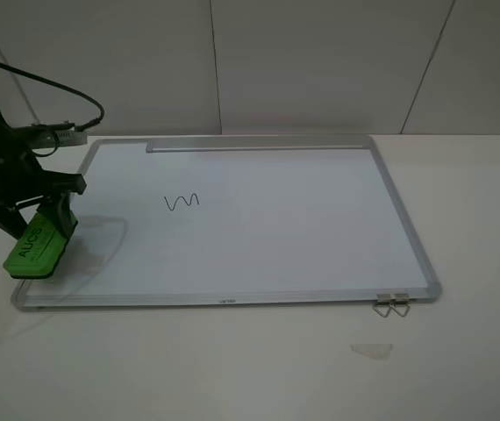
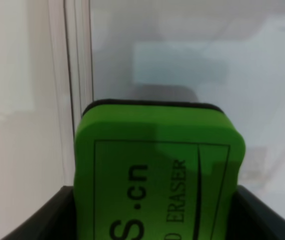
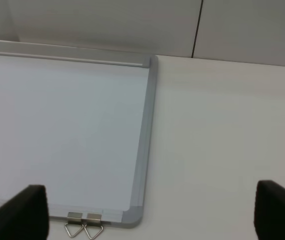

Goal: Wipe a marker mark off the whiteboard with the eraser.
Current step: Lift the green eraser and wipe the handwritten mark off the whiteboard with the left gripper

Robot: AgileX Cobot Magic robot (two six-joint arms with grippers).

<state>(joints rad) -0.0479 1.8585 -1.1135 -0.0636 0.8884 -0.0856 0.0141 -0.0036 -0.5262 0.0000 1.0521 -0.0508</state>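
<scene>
Eraser point(image 2: 157, 170) green, pinched between the jaws of my left gripper point(image 1: 50, 221), tilted over the left frame of the whiteboard point(image 1: 303, 228) near its front corner | marker mark point(image 1: 182, 202) intact on the board, well apart from eraser | my right gripper point(image 3: 150, 212) jaws spread wide, held high and well back from the board corner with the metal clips point(image 3: 85, 227)

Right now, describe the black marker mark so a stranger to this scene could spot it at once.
Find the large white rectangular whiteboard with the silver metal frame. On its left half, right of the bright green block eraser, sits a small thin black zigzag marker mark like a W. It is the only ink on the board's white surface.
</scene>
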